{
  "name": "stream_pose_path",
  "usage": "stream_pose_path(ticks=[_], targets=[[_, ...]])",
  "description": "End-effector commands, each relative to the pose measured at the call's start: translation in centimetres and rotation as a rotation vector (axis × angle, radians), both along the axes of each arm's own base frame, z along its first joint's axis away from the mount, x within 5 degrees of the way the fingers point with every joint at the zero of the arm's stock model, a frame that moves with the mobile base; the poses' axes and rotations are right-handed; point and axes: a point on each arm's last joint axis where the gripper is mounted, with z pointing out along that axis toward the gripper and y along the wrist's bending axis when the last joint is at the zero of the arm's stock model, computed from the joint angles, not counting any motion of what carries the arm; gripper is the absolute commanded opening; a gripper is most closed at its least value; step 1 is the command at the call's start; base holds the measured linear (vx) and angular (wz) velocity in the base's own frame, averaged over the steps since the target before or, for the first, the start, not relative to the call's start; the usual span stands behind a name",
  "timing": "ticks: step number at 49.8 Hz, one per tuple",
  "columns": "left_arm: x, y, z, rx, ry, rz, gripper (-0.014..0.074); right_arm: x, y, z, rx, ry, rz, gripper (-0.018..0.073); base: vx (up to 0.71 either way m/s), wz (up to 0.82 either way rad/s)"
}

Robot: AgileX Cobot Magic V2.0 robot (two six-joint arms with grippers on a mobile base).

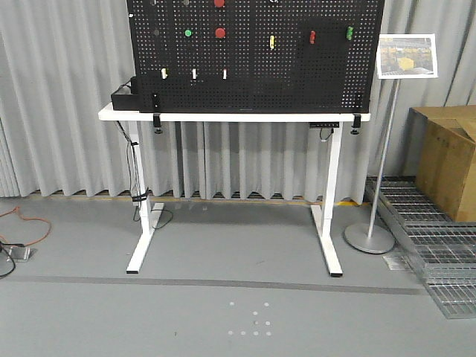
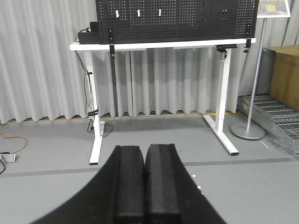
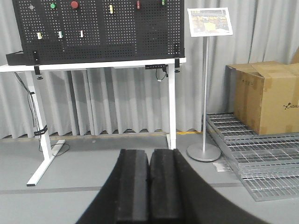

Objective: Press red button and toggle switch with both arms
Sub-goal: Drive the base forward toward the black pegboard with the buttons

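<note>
Pointing toward the far pegboard (image 1: 253, 89), the left gripper (image 2: 145, 158) and right gripper (image 3: 149, 161) are clamped tight on nothing, well short of the white table (image 1: 223, 116). The red button (image 1: 220, 33) sits high on the board, white toggle switches (image 1: 194, 74) rowed below it.

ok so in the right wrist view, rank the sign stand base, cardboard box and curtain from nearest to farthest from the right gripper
From the right gripper:
1. sign stand base, on the floor just ahead, slightly right.
2. cardboard box, farther back at the far right.
3. curtain, the backdrop behind everything.
</note>
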Motion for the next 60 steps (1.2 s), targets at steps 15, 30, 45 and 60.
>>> stream_pose_path(ticks=[15, 30, 45, 60], targets=[[0.01, 0.0, -0.33, -0.019, -0.063, 0.0, 0.0001, -0.12, -0.04, 0.42, -0.023, -0.082, -0.009, -0.0003, 0.0, 0.0], [0.01, 0.0, -0.33, -0.019, -0.063, 0.0, 0.0001, -0.12, -0.04, 0.42, -0.023, -0.082, -0.009, -0.0003, 0.01, 0.0], [0.01, 0.0, -0.33, -0.019, -0.063, 0.0, 0.0001, -0.12, -0.04, 0.42, -0.023, -0.082, -0.009, -0.0003, 0.13, 0.03], [0.01, 0.0, -0.33, -0.019, -0.063, 0.0, 0.0001, -0.12, -0.04, 0.42, -0.023, -0.082, -0.009, -0.0003, 0.26, -0.03]])
